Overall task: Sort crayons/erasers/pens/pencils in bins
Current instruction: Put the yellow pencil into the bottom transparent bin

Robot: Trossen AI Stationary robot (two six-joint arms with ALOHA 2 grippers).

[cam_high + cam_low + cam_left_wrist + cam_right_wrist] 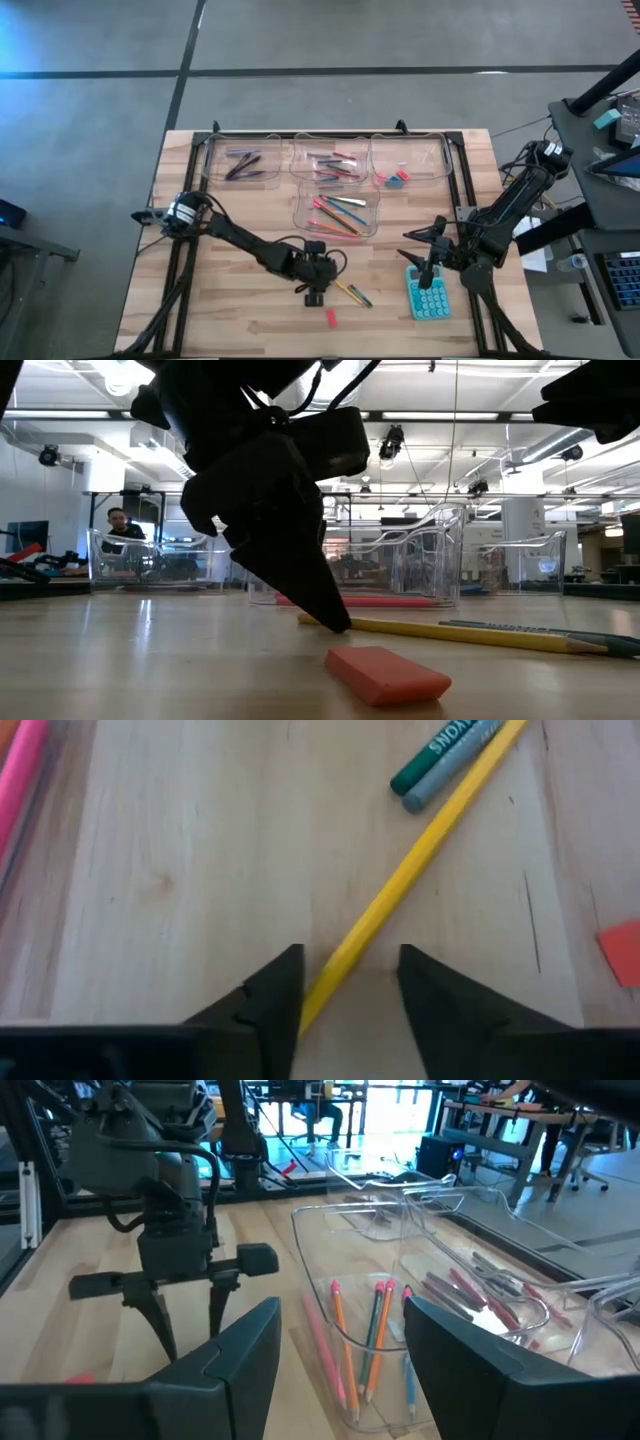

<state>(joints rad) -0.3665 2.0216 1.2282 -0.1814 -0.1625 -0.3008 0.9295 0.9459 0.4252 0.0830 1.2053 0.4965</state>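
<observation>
Left gripper [345, 985] jaws apart, straddling yellow pencil [420, 865] on table [180, 870]; not yet clamped. Off-centre closure could roll pencil away. Right gripper [340, 1350] held open, parked near calculator [429, 291].

Your left gripper [314, 297] sits on the desk [240, 310] straddling a pencil [400, 885], in front of the nearest bin [337, 212]. An eraser [331, 318] lies just before it; the calculator [428, 292] lies under your right gripper [428, 268].
</observation>
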